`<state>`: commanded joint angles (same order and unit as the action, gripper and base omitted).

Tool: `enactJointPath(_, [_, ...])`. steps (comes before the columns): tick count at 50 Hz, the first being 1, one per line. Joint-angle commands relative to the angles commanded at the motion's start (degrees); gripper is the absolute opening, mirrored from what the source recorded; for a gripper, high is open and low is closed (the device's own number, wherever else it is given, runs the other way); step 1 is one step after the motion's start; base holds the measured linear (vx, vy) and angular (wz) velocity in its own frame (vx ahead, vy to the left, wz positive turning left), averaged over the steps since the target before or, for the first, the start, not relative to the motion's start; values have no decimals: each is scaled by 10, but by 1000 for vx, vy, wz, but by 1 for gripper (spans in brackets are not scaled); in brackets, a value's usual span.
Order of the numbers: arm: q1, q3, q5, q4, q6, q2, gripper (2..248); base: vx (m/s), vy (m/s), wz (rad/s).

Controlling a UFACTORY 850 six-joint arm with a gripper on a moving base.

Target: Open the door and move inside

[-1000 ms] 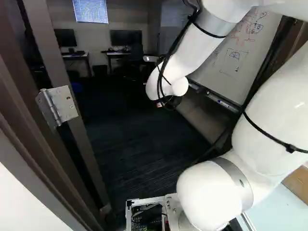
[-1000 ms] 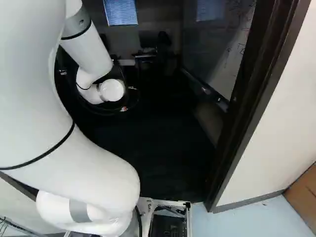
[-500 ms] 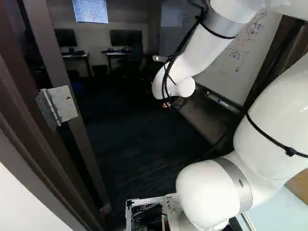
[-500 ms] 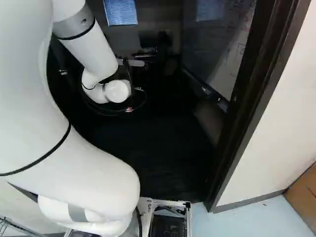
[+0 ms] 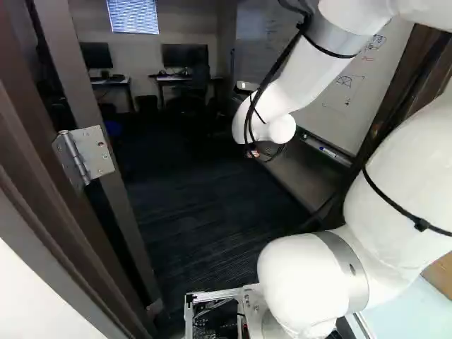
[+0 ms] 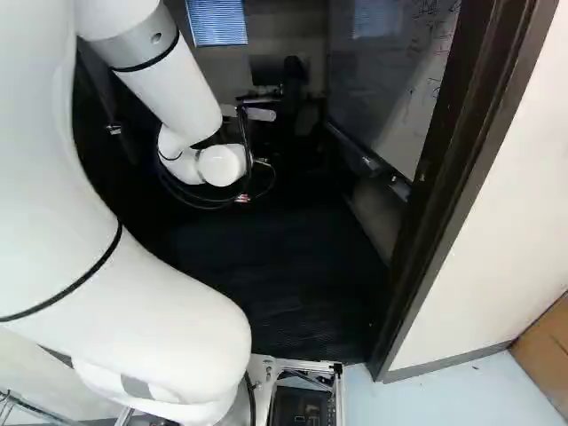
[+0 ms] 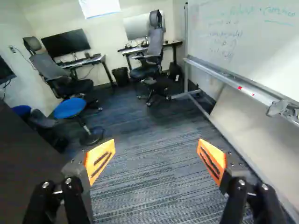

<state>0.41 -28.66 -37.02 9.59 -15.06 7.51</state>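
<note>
The door stands open inward, its edge and a metal hinge showing at the left of the left base view. A dark panel that looks like its face lies beside the gripper in the wrist view. The doorway's other post is at the right of the right base view. My arm's wrist reaches through the opening; it hides the gripper in both base views. In the wrist view the gripper is open, orange pads wide apart, with nothing between them and carpet beyond.
Inside, a whiteboard with a metal tray lines one wall. Desks, office chairs, a blue stool and a bin stand farther in. Dark carpet spans the floor. A cardboard box sits outside, right of the doorway.
My arm's wrist has swung to the right in both base views, with its cables. The base, door and doorway show no shift.
</note>
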Motion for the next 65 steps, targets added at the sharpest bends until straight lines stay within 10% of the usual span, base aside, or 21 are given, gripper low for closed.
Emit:
enactJointPath(25, [-39, 3, 0, 84, 0, 3, 247, 0, 0, 0])
enactJointPath(65, [-42, 3, 0, 90, 0, 3, 247, 2, 0, 0])
